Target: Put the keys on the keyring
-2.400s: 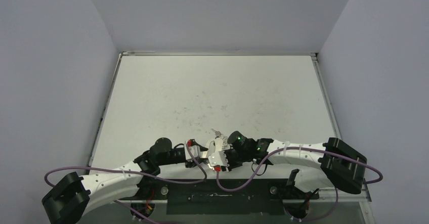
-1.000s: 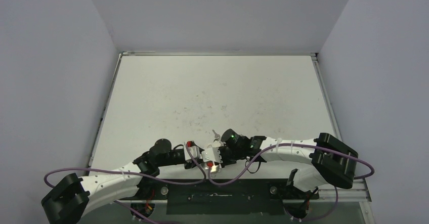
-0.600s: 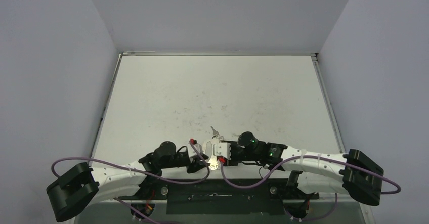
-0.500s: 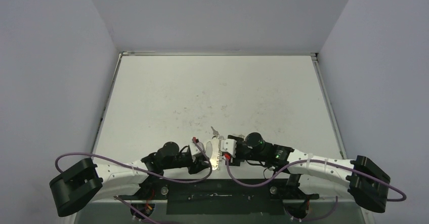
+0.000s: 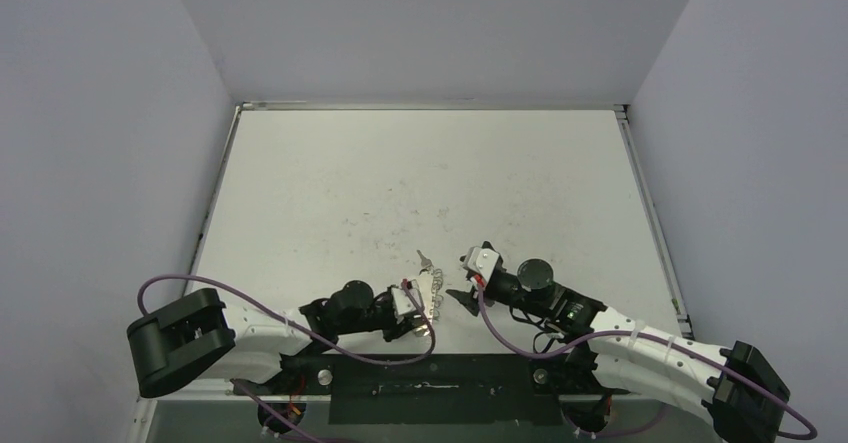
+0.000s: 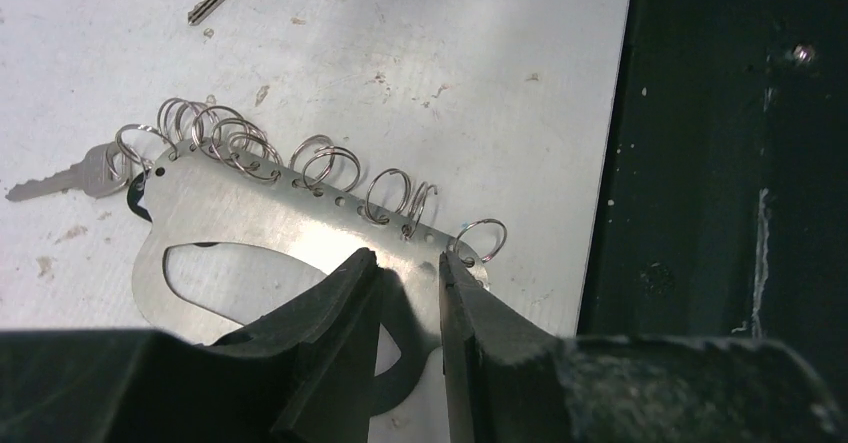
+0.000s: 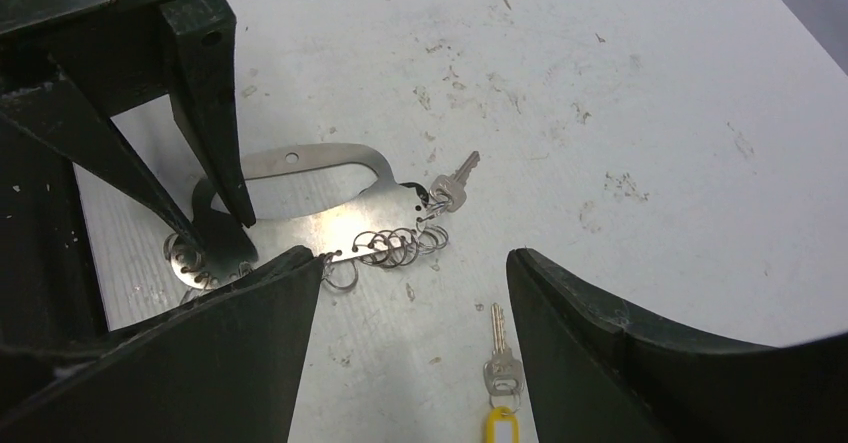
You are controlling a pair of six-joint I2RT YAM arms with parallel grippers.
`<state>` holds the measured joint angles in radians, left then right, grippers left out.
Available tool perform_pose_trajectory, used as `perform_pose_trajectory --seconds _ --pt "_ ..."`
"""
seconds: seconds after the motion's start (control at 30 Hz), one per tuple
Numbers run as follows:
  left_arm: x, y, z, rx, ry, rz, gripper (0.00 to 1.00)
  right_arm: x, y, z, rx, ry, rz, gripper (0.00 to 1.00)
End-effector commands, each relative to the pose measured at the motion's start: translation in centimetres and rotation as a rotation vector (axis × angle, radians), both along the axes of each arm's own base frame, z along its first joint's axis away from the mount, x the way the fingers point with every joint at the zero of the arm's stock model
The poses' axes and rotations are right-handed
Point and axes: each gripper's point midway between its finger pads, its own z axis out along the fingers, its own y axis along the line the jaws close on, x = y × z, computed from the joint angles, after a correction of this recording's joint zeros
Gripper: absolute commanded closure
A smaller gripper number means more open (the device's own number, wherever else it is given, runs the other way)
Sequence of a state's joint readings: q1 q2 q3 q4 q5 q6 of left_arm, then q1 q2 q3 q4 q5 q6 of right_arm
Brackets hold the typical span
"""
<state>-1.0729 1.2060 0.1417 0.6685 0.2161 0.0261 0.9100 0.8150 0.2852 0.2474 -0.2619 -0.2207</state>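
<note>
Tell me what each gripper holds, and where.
Left gripper: part open, holding nothing, just over the end of the keyring's flat band. Right gripper: open, holding nothing.

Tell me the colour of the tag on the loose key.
Yellow tag, on the silver key lying apart from the keyring; clearest in the right wrist view.

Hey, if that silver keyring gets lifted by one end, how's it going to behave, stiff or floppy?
The keyring looks like flat sheet metal, so it should stay stiff. Its small rings and the attached key are loosely threaded, so they will probably swing. The polished face may slip under a light grip.
</note>
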Motion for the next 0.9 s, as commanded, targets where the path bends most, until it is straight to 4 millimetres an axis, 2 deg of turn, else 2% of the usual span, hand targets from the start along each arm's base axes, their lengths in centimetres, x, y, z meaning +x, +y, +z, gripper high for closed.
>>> perform_pose_trajectory --seconds 0.0,0.23,0.37,0.87 --pt "0.7 -1.9 2.2 -0.042 -0.199 -0.095 0.74 0.2 0.2 1.0 0.062 -0.001 -0.013 0.31" --pt "0.5 -2.4 1.5 -0.022 -0.283 -0.166 0.75 0.2 0.4 1.3 0.067 -0.004 -0.006 0.31" --pt "0.5 -2.9 1.1 -0.009 -0.291 -0.189 0.86 0.2 0.4 1.4 0.067 -0.006 -0.005 0.31" --pt "0.8 -3.7 0.2 0.031 -0.312 -0.209 0.83 0.4 0.1 1.5 0.077 0.003 -0.018 0.31"
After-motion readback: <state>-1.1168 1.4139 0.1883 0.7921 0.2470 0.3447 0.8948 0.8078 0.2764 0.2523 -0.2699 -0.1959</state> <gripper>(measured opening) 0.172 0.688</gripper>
